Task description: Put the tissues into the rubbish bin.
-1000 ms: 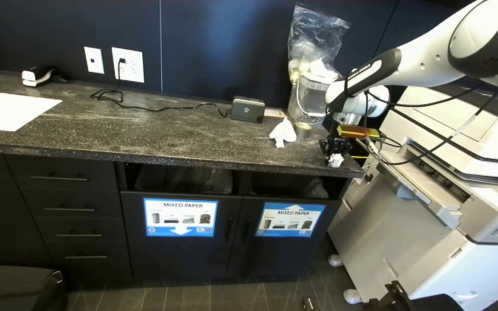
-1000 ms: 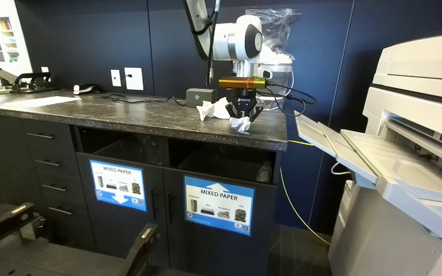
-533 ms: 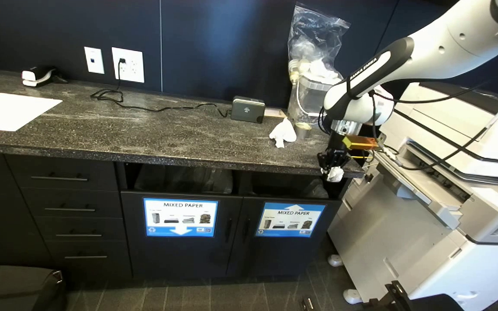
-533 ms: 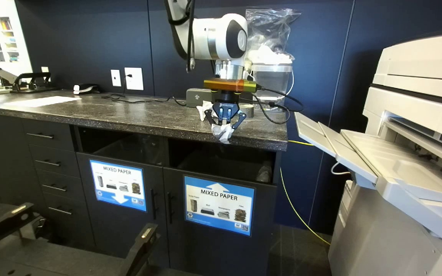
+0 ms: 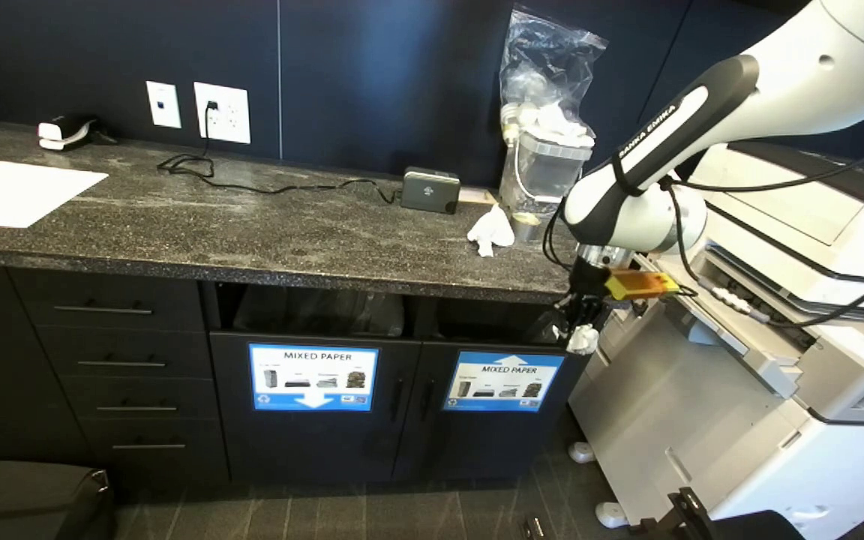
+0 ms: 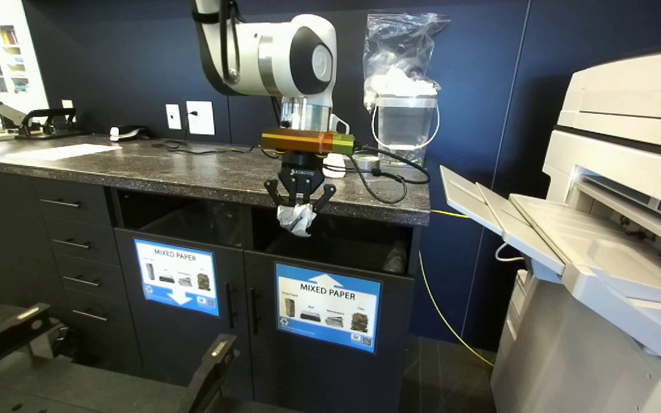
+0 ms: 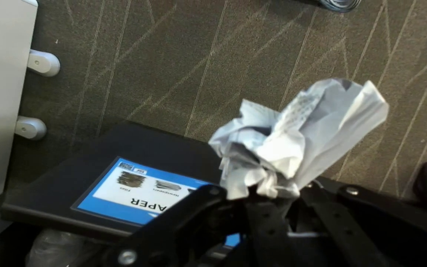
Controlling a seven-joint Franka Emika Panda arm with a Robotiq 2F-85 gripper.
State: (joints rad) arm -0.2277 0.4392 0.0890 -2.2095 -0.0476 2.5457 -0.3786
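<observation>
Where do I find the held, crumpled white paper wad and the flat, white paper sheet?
Held, crumpled white paper wad (image 7: 289,146): in the wrist view, on its creased middle.
Flat, white paper sheet (image 5: 18,195): in an exterior view, on its visible middle.

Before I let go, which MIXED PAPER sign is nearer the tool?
The sign with the upward arrow, nearer the printer; the other sign has a downward arrow.

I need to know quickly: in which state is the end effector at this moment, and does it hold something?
End effector: closed, holding a crumpled white paper wad.
</observation>
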